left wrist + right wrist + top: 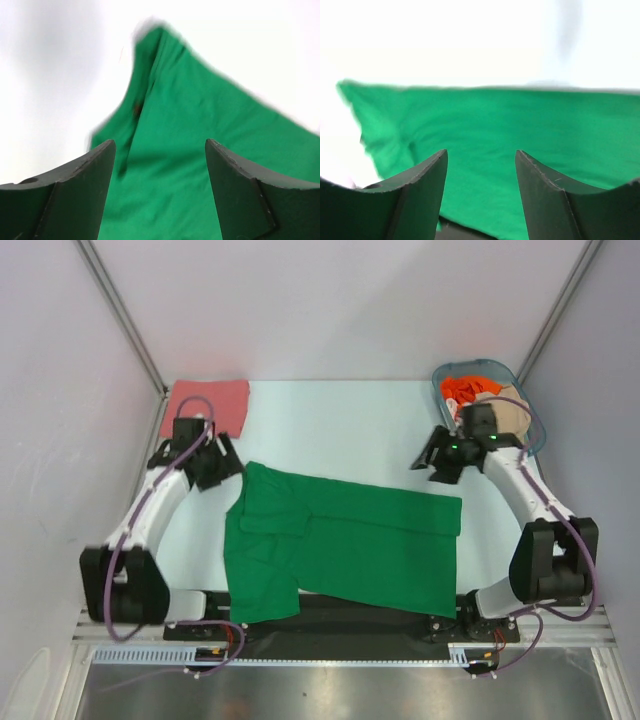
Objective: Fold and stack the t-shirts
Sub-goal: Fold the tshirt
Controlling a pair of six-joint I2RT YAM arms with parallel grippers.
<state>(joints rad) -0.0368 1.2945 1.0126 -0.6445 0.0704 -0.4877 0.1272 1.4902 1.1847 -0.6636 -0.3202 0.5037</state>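
Note:
A bright green t-shirt (345, 545) lies spread on the table's middle, partly folded, its near edge over the table front. It fills about half of the left wrist view (200, 140) and the right wrist view (510, 130). A folded salmon-pink shirt (212, 402) lies at the far left. An orange-red shirt (462, 389) and a beige shirt (512, 412) sit in the basket. My left gripper (222, 468) is open and empty, just off the green shirt's far left corner. My right gripper (432, 456) is open and empty, above the table beyond the shirt's far right corner.
A blue-grey plastic basket (524, 377) stands at the far right corner. Grey walls enclose the table on three sides. The pale table surface (340, 430) shows between the pink shirt and the basket.

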